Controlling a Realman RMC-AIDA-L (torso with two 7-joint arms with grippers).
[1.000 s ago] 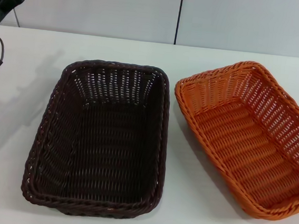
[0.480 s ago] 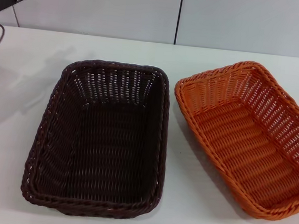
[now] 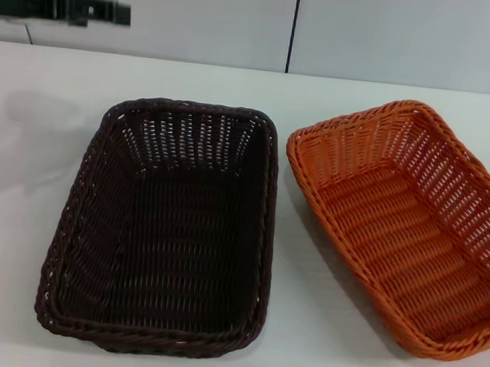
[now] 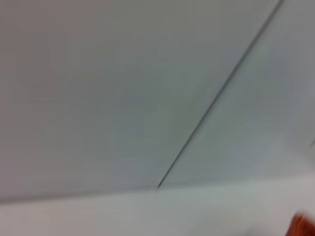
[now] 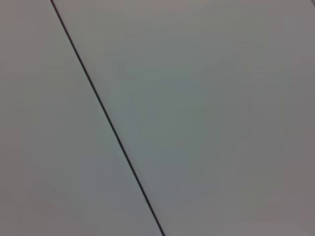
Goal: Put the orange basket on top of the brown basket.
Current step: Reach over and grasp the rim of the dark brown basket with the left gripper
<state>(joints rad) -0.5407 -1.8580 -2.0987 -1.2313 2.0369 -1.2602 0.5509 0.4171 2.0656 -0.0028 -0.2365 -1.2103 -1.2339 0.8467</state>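
Here your orange basket sits by the worktop's right edge, just beside the brown basket mid-worktop; the left gripper hovers over the far-left corner, its state unclear.

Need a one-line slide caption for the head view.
Brown basket and orange basket sit side by side, apart, on the white table; left end effector hangs far left, above the table.

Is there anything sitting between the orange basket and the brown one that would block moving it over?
Nothing visible does. The orange basket sits beside the brown basket on the white table, with only a bare strip of tabletop between them. The brown basket is empty.
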